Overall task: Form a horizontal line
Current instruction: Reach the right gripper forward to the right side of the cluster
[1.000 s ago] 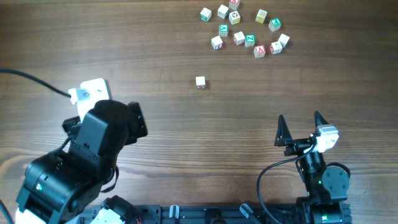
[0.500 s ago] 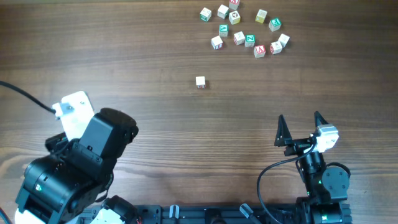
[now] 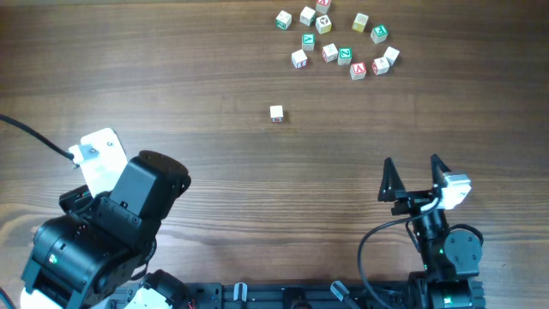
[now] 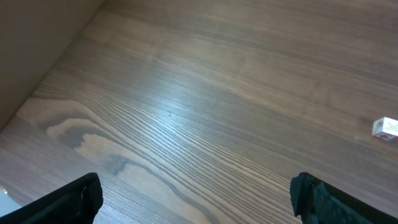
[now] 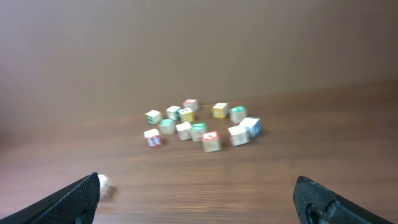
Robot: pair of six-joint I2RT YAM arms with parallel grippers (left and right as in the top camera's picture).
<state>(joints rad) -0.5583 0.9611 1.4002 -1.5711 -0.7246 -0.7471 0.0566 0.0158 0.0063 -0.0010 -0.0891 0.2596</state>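
Note:
Several small pale wooden alphabet cubes lie in a loose cluster (image 3: 334, 39) at the far right of the table, not in a line. Among them are a green-lettered cube (image 3: 345, 56) and a red "A" cube (image 3: 358, 70). The right wrist view shows the same cluster (image 5: 199, 127), slightly blurred. One pale cube (image 3: 276, 113) sits alone mid-table and appears at the right edge of the left wrist view (image 4: 385, 127). My left gripper (image 4: 196, 186) is open over bare wood at the near left. My right gripper (image 3: 412, 167) is open and empty at the near right, well short of the cubes.
The bulky left arm (image 3: 111, 223) fills the near left corner, with its black cable (image 3: 34, 137) trailing off to the left. A black base rail (image 3: 283, 296) runs along the front edge. The table's left edge (image 4: 37, 68) shows in the left wrist view.
The left arm has drawn back toward the near left, away from the lone cube. The right arm has barely shifted. No cube has moved.

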